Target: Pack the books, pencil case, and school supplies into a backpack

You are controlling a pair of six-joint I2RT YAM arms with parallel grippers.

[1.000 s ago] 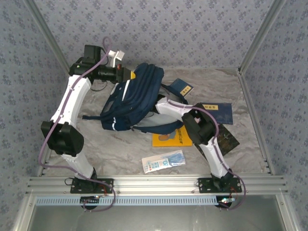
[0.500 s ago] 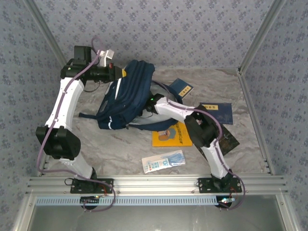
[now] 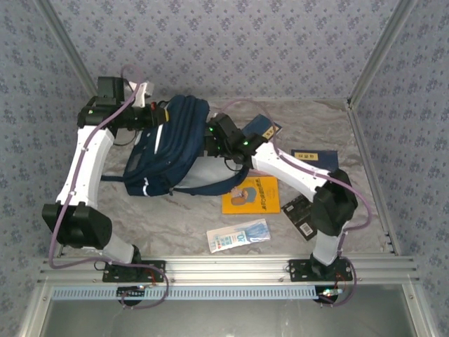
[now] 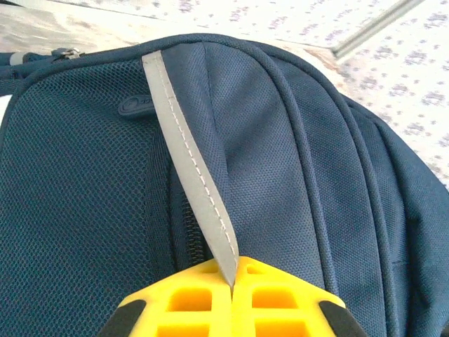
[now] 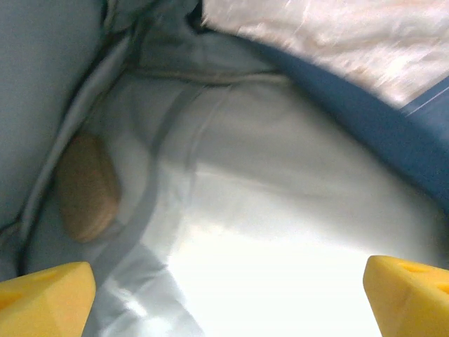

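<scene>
While the left gripper pinches the grey stripe of the backpack, upper left of centre in the top view, the right gripper is spread wide above its pale lining

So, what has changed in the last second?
The left gripper, shut on the stripe of the backpack, dragged it to the left. The right gripper, open, drew back up out of the backpack's opening. The orange book and the packet stayed put.
</scene>
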